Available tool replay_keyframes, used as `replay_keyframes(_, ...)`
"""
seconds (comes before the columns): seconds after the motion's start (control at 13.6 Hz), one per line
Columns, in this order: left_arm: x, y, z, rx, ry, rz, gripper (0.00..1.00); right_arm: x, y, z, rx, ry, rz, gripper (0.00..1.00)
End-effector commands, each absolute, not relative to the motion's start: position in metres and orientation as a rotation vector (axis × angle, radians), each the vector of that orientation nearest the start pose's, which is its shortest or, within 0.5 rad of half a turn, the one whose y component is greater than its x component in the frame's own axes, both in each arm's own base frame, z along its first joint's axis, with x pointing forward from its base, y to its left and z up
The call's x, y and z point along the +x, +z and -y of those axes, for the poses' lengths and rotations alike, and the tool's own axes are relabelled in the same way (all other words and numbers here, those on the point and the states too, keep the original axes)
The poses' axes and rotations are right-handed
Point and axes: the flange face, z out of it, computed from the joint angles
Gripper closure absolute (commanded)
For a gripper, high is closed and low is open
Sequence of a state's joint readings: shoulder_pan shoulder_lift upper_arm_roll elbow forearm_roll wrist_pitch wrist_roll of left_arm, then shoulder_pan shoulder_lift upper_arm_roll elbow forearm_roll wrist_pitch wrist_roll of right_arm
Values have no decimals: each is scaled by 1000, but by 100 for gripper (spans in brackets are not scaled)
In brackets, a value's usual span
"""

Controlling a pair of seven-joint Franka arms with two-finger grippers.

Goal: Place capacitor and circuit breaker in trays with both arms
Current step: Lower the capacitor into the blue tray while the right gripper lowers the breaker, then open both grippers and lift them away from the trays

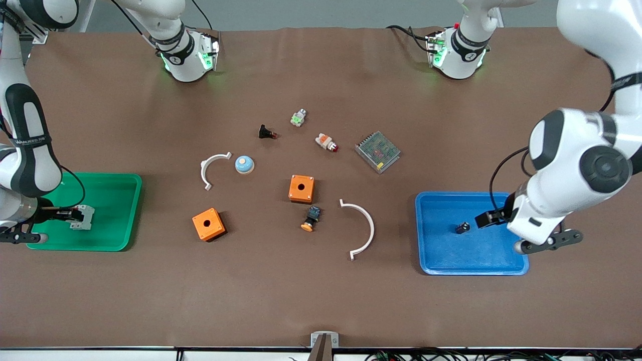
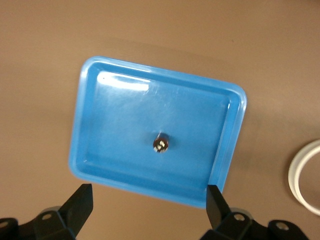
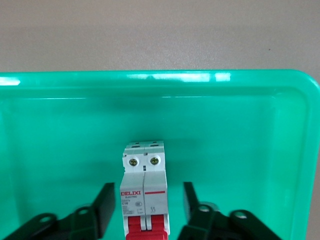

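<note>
The capacitor [image 1: 462,227], a tiny black cylinder, lies in the blue tray [image 1: 436,260]; it also shows in the left wrist view [image 2: 160,142] in the tray [image 2: 115,75]. My left gripper [image 1: 487,218] is open and empty, up over the tray's edge at the left arm's end [image 2: 148,206]. The white circuit breaker [image 1: 83,217] with red levers lies in the green tray [image 1: 120,235]. My right gripper [image 1: 67,215] is open, its fingers on either side of the breaker [image 3: 145,185] with gaps, not touching [image 3: 147,210]. The green tray's wall [image 3: 160,80] shows there too.
Between the trays lie two orange boxes [image 1: 301,188] [image 1: 208,224], two white curved pieces [image 1: 213,168] [image 1: 362,228], a blue dome button [image 1: 244,164], a black push-button [image 1: 267,133], an indicator lamp [image 1: 326,142], a mesh-covered unit [image 1: 377,151] and an orange-capped button [image 1: 311,218].
</note>
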State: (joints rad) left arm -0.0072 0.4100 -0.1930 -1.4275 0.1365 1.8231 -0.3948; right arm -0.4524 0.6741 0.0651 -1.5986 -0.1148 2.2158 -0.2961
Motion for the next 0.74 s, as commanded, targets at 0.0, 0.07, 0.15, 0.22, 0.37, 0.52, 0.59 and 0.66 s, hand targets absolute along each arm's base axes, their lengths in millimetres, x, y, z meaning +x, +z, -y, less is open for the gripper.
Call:
replay_keyframes(0.0,644,529,100,-3047,-19,169,0,634,273,264,-3162,151,-44,2)
replay_keyframes(0.07,632,553,95,-3044,-26,140,0,631,298,255,-3157,187,-37,2)
replay_keyframes(0.15,620,575,91,-3046,-34,104,0,628,324,241,-3134,223,-38,2)
replay_keyframes(0.22,612,590,85,-3042,-36,57,0,627,352,221,-3116,230,-47,2)
replay_keyframes(0.37,591,622,78,-3036,-51,-12,0,624,400,180,-3123,263,-74,2)
replay_keyframes(0.52,574,642,67,-3057,-55,-52,0,619,451,126,-3148,256,-88,2)
replay_keyframes(0.59,567,647,61,-3066,-59,-68,0,615,475,101,-3161,233,-89,2)
replay_keyframes(0.66,561,651,55,-3085,-62,-82,0,611,492,79,-3170,215,-87,2)
